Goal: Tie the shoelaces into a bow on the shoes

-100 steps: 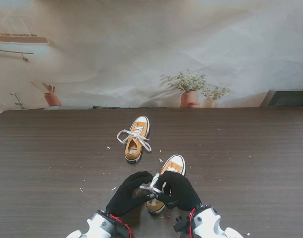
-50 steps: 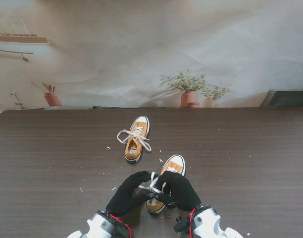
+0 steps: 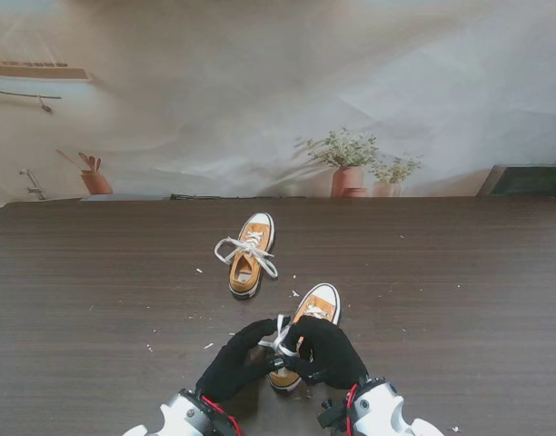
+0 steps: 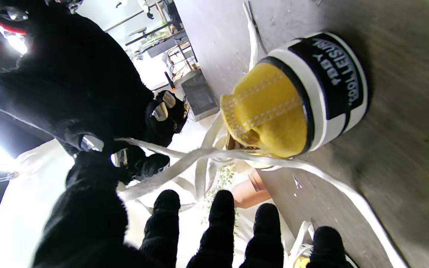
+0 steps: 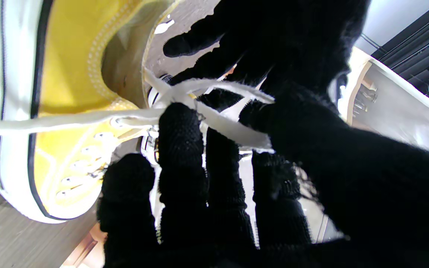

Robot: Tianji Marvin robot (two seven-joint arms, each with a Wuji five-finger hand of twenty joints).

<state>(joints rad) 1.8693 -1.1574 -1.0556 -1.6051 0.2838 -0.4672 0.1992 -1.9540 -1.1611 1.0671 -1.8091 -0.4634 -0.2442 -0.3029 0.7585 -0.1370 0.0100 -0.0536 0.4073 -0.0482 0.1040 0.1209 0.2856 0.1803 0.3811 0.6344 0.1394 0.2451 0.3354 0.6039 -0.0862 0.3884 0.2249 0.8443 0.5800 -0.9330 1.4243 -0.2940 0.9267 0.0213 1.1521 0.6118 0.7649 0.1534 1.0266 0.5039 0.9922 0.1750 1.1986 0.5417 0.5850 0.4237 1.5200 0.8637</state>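
Both black-gloved hands, left hand (image 3: 234, 361) and right hand (image 3: 326, 350), meet over the nearer yellow canvas sneaker (image 3: 307, 320), pinching its white laces (image 3: 280, 337). A second yellow sneaker (image 3: 249, 255) lies farther off on the dark wooden table (image 3: 460, 272).

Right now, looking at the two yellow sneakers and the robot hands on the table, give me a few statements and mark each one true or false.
1. Both robot hands, left robot hand and right robot hand, work at the near sneaker. True.
2. The far sneaker has its white laces lying loose. True.
3. The near sneaker's lace is red. False: it is white.
4. The sneakers touch each other. False: bare table lies between them.
5. The potted plants stand between the sneakers. False: they stand beyond the table's far edge.
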